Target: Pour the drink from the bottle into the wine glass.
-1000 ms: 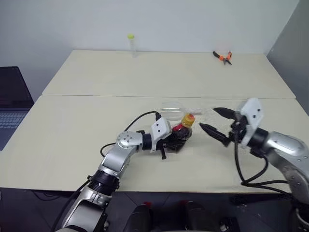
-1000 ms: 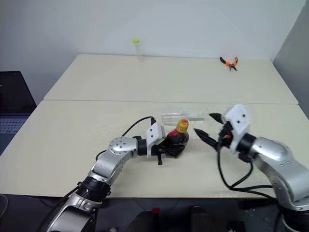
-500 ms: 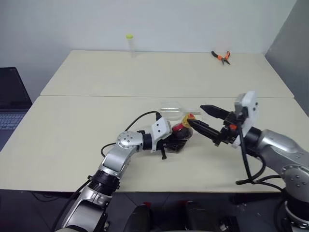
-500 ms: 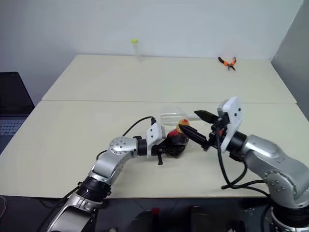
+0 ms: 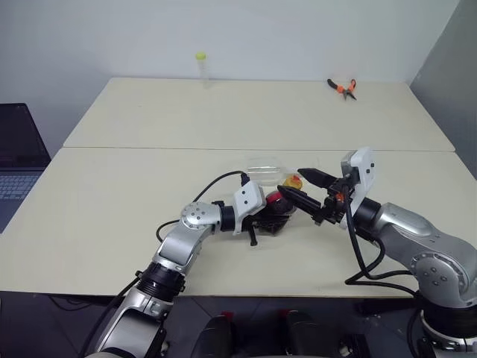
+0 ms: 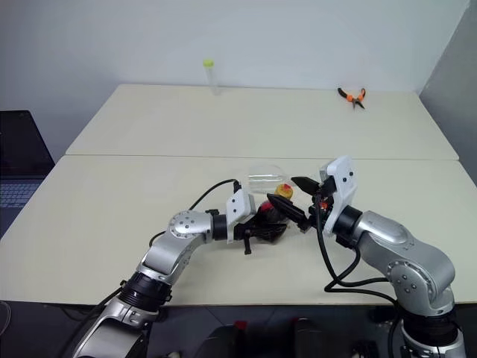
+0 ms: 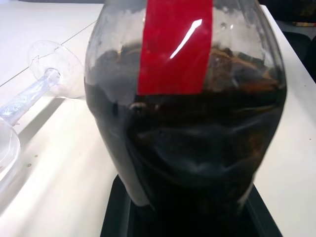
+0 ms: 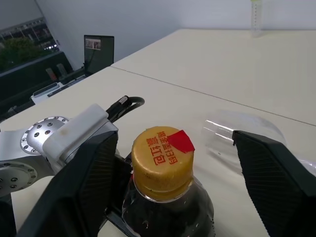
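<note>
At centre frame on the counter [image 5: 112, 194], the left gripper [image 5: 262, 214] clamps the squat bottle [image 5: 277, 211] upright around its belly. The right gripper [image 8: 175, 182] brackets the yellow cap [image 8: 162, 156] with fingers parted, not touching. Thin plastic, likely slick and squashable; the cap is probably the firmest hold. The left wrist view reveals the wine glass [image 7: 47, 74] lying on its side, fragile.
</note>
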`<state>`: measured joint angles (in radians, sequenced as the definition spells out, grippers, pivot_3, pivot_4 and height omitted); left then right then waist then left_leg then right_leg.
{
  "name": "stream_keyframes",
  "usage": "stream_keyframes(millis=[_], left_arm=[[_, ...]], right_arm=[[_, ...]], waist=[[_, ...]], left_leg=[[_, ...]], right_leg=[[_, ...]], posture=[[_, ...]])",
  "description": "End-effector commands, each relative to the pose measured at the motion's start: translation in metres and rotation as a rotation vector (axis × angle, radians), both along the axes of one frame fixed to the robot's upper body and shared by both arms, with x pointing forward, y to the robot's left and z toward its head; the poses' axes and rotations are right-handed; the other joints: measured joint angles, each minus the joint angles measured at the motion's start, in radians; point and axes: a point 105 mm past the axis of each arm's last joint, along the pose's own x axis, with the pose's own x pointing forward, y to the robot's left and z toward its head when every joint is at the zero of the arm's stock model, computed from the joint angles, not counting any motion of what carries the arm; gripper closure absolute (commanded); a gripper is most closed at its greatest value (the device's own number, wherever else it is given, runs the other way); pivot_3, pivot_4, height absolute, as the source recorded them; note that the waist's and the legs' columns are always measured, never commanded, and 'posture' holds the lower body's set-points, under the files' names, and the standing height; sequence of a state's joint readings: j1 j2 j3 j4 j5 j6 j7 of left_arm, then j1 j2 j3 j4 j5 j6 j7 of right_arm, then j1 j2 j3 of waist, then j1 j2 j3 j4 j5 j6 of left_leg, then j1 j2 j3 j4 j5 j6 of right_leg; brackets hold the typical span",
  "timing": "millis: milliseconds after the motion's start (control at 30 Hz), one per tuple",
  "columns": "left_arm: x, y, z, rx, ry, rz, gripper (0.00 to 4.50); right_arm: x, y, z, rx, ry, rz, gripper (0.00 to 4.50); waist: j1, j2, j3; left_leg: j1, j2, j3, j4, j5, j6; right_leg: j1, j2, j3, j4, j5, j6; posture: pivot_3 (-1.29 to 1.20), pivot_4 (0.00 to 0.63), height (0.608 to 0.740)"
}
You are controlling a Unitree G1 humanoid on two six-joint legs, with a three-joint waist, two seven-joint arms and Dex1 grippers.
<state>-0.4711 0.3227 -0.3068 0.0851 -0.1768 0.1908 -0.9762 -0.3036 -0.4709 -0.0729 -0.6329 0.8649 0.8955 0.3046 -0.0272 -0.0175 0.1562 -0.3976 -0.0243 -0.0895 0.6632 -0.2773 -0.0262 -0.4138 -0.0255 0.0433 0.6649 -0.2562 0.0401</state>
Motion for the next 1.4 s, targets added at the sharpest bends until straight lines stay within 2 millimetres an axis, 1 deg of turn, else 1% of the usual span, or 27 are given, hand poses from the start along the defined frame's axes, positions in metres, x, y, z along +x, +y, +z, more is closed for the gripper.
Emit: stream_keyframes(millis=[33, 167, 200, 367, 400, 467, 533, 633, 667, 700, 767, 867, 900, 967, 1067, 1167, 1233, 1300, 1367, 1400], left_arm=[[0.000, -0.003, 0.018, -0.039, -0.064, -0.023, 3.85], [0.001, -0.003, 0.018, -0.039, -0.066, -0.022, 3.85], [0.001, -0.003, 0.019, -0.040, -0.066, -0.021, 3.86], [0.001, -0.003, 0.019, -0.046, -0.065, -0.015, 3.86], [0.001, -0.003, 0.019, -0.048, -0.065, -0.013, 3.86], [0.001, -0.003, 0.019, -0.056, -0.064, -0.007, 3.86], [0.001, -0.003, 0.020, -0.068, -0.064, 0.003, 3.86], [0.003, -0.001, 0.023, -0.093, -0.065, 0.029, 3.86], [0.004, -0.001, 0.024, -0.099, -0.065, 0.033, 3.86], [0.004, -0.001, 0.024, -0.105, -0.064, 0.035, 3.86], [0.004, -0.001, 0.026, -0.117, -0.063, 0.038, 3.86], [0.004, -0.003, 0.027, -0.128, -0.061, 0.038, 3.86], [0.004, -0.004, 0.028, -0.134, -0.058, 0.038, 3.86], [0.004, -0.005, 0.028, -0.137, -0.056, 0.037, 3.86], [0.004, -0.005, 0.027, -0.137, -0.056, 0.036, 3.86], [0.005, -0.005, 0.028, -0.140, -0.058, 0.041, 3.86], [0.005, -0.005, 0.028, -0.141, -0.059, 0.045, 3.86], [0.006, -0.005, 0.028, -0.145, -0.060, 0.049, 3.86], [0.006, -0.004, 0.028, -0.150, -0.063, 0.057, 3.86], [0.007, -0.004, 0.028, -0.153, -0.064, 0.063, 3.86]], right_arm=[[-0.005, 0.004, 0.013, 0.022, -0.065, 0.023, 1.79], [-0.009, 0.007, 0.017, 0.064, -0.068, 0.050, 3.23], [-0.010, 0.008, 0.018, 0.082, -0.064, 0.056, 3.31], [-0.014, 0.007, 0.023, 0.201, -0.021, 0.065, 3.31], [-0.013, 0.005, 0.023, 0.213, -0.016, 0.053, 3.31], [-0.009, -0.008, 0.019, 0.196, -0.012, -0.013, 3.31], [-0.002, -0.031, 0.011, 0.133, -0.018, -0.112, 3.31], [0.010, -0.084, -0.010, -0.046, -0.042, -0.321, 3.31], [0.012, -0.097, -0.018, -0.110, -0.049, -0.367, 3.31], [0.013, -0.106, -0.024, -0.161, -0.056, -0.396, 3.31], [0.013, -0.120, -0.044, -0.262, -0.046, -0.438, 3.31], [0.010, -0.124, -0.070, -0.334, -0.018, -0.442, 3.31], [0.009, -0.121, -0.083, -0.338, 0.011, -0.424, 3.31], [0.008, -0.119, -0.102, -0.348, 0.038, -0.411, 3.31], [0.010, -0.118, -0.115, -0.336, 0.045, -0.422, 3.31], [0.012, -0.120, -0.122, -0.309, 0.068, -0.432, 3.31], [0.010, -0.120, -0.126, -0.309, 0.083, -0.419, 2.59], [0.007, -0.120, -0.129, -0.313, 0.105, -0.395, 2.03], [0.004, -0.119, -0.131, -0.299, 0.127, -0.386, 1.26], [0.003, -0.120, -0.130, -0.282, 0.132, -0.386, 0.95]], waist=[[0.000, 0.000, 0.000], [0.000, 0.000, 0.000], [0.000, 0.000, 0.000], [-0.001, 0.000, 0.000], [-0.001, 0.000, 0.000], [0.001, 0.000, 0.000], [0.004, 0.000, 0.000], [0.005, 0.000, 0.000], [0.004, 0.000, 0.000], [0.003, 0.000, 0.000], [0.001, 0.000, 0.000], [-0.004, 0.000, 0.000], [-0.004, 0.000, 0.000], [-0.004, 0.000, 0.000], [-0.002, 0.000, 0.000], [-0.001, 0.000, 0.000], [0.000, 0.000, 0.000], [0.000, 0.000, 0.000], [0.000, 0.000, 0.000], [0.000, 0.000, 0.000]], left_leg=[[0.000, 0.000, 0.000, 0.000, 0.000, 0.000], [0.000, 0.000, 0.000, 0.000, 0.000, 0.000], [0.000, 0.000, 0.000, 0.000, 0.000, 0.000], [0.000, 0.000, 0.000, 0.000, 0.000, 0.000], [0.000, 0.000, 0.000, 0.000, 0.000, 0.000], [0.000, 0.000, 0.000, 0.000, 0.000, 0.000], [0.000, -0.001, -0.001, 0.000, 0.000, 0.000], [0.000, -0.001, 0.000, 0.000, 0.000, 0.000], [0.000, -0.001, 0.002, 0.000, 0.000, 0.000], [0.000, -0.001, 0.003, 0.000, 0.000, 0.000], [0.001, 0.000, 0.005, -0.001, 0.000, 0.000], [0.001, 0.001, 0.007, -0.001, 0.000, 0.000], [0.002, 0.001, 0.007, -0.001, 0.000, 0.000], [0.002, 0.001, 0.007, -0.001, 0.000, 0.000], [0.002, 0.001, 0.007, -0.001, 0.000, 0.000], [0.002, 0.001, 0.007, -0.001, 0.000, 0.000], [0.002, 0.001, 0.006, -0.001, 0.000, 0.000], [0.002, 0.001, 0.006, -0.001, 0.000, 0.000], [0.004, 0.001, 0.006, -0.001, 0.000, 0.000], [0.004, 0.001, 0.006, -0.001, 0.000, 0.000]], right_leg=[[0.000, 0.000, 0.000, 0.000, 0.000, 0.000], [0.000, 0.000, 0.000, 0.000, 0.000, 0.000], [0.000, 0.000, 0.000, 0.000, 0.000, 0.000], [0.000, 0.000, 0.000, 0.000, 0.000, 0.000], [0.000, 0.000, 0.000, 0.000, 0.000, 0.000], [0.000, 0.000, 0.000, 0.000, 0.000, 0.000], [0.000, 0.000, 0.000, 0.000, 0.000, 0.000], [0.000, -0.001, 0.000, 0.000, 0.000, 0.000], [0.000, -0.001, 0.000, 0.000, 0.000, 0.000], [0.001, 0.000, 0.000, 0.000, 0.000, 0.000], [0.001, 0.001, 0.000, 0.000, 0.000, 0.000], [0.001, 0.001, 0.001, 0.000, 0.000, 0.000], [0.001, 0.001, 0.002, 0.000, 0.000, 0.000], [0.001, 0.002, 0.001, 0.000, 0.000, 0.000], [0.001, 0.001, 0.002, 0.000, 0.000, 0.000], [0.001, 0.001, 0.001, 0.000, 0.000, 0.000], [0.001, 0.001, 0.001, 0.000, 0.000, 0.000], [0.002, 0.001, 0.001, -0.001, 0.000, 0.000], [0.004, 0.001, 0.001, -0.001, 0.000, 0.000], [0.005, 0.001, 0.001, -0.001, 0.000, 0.000]], posture=[[0.00, 0.150, 0.740], [0.00, 0.150, 0.740], [0.00, 0.150, 0.740], [0.00, 0.150, 0.740], [0.00, 0.150, 0.740], [0.00, 0.150, 0.740], [0.00, 0.150, 0.740], [0.00, 0.150, 0.740], [0.00, 0.150, 0.740], [0.00, 0.150, 0.740], [0.00, 0.150, 0.740], [0.00, 0.150, 0.740], [0.00, 0.150, 0.740], [0.00, 0.150, 0.740], [0.00, 0.150, 0.740], [0.00, 0.150, 0.740], [0.00, 0.150, 0.740], [0.00, 0.150, 0.740], [0.00, 0.150, 0.740], [0.00, 0.150, 0.740]])
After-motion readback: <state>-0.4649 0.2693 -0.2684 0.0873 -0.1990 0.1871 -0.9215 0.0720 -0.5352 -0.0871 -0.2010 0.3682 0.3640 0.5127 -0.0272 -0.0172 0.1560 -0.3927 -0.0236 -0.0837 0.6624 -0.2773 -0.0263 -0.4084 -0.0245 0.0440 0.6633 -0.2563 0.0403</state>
